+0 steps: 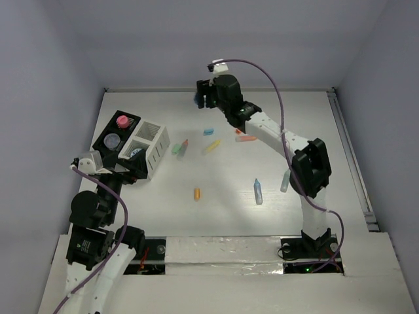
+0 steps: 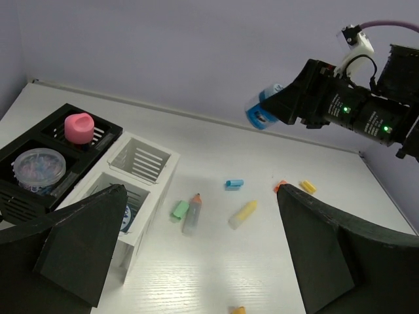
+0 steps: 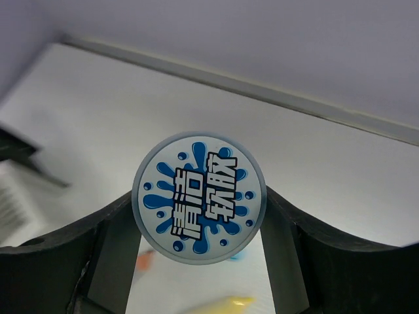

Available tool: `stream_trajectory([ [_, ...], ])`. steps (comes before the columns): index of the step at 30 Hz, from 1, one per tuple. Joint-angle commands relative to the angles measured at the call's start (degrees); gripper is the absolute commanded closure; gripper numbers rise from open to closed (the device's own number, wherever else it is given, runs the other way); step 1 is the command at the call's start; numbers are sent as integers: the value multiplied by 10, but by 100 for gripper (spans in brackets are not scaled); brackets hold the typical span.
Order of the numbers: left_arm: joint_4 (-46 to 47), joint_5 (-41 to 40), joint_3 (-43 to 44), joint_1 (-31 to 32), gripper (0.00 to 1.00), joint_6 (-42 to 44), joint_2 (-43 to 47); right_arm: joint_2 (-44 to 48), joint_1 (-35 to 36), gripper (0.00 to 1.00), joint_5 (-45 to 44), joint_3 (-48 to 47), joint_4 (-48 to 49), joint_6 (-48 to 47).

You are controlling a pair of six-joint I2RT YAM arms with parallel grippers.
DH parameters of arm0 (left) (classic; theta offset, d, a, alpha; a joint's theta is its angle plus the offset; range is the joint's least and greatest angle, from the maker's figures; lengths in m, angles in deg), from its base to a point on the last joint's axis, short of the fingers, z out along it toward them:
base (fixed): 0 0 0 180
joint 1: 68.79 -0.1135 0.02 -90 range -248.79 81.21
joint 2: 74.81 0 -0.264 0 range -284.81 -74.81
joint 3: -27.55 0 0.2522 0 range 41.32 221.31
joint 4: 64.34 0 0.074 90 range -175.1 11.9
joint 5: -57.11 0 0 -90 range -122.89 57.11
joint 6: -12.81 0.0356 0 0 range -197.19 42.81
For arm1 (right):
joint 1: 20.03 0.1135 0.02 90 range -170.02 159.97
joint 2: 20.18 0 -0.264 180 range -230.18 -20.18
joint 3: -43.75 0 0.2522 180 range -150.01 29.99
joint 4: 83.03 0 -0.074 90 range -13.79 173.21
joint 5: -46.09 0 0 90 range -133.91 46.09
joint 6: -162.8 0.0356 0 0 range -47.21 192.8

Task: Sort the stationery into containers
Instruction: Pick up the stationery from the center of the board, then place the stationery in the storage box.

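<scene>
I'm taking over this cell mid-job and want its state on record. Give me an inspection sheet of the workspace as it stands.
Surface: white table, pieces scattered mid-table.
Job's things: black tray holds a pink piece and a clear tub; white box adjoins it. Loose sticks: green, yellow, orange, blue.
Clutter: nothing seen.
Grippers: left gripper open, empty, near the box; right gripper shut on a blue tub, held above the table's far side.
Cables: purple cable on the right arm and on the left.
Surroundings: plain walls; silver tape at the near edge.
</scene>
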Motion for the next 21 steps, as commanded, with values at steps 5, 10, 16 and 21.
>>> stream_trajectory([
  [5,14,-28,14,-16,1,-13,0,-13,81,48,214,-57,79,92],
  [10,4,-57,15,-21,1,-25,1,-43,137,48,236,-92,84,98],
  [16,-3,-79,17,-32,1,-35,1,-88,168,48,251,-128,89,94],
  [21,-14,-106,19,-32,1,-46,-2,-122,197,48,244,-171,80,79],
])
